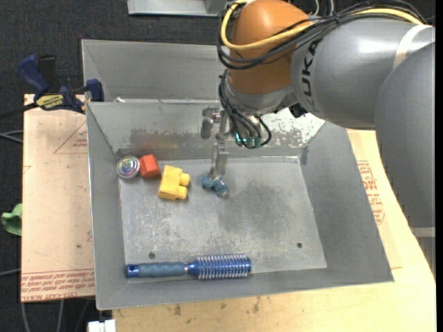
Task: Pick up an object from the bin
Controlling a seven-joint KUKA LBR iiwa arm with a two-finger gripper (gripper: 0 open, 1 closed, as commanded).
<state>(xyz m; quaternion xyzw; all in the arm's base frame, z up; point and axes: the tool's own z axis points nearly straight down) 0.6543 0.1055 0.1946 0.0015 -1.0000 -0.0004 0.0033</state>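
Camera view: the gripper (215,185) hangs low over the bare floor of the grey bin (277,234) at mid-frame. Nothing shows in its claw, and whether it is released or clenched cannot be told. The pick looks not yet made. A yellow block (173,184) lies just left of it. Farther left, a red block (149,165) and a silver round piece (128,167) sit side by side. A blue hairbrush (190,268) lies along the bin's lower edge.

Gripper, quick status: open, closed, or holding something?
Gripper: cannot be told whether open or closed. It sits low near the bin floor, just right of the yellow block, and no object can be made out in it.
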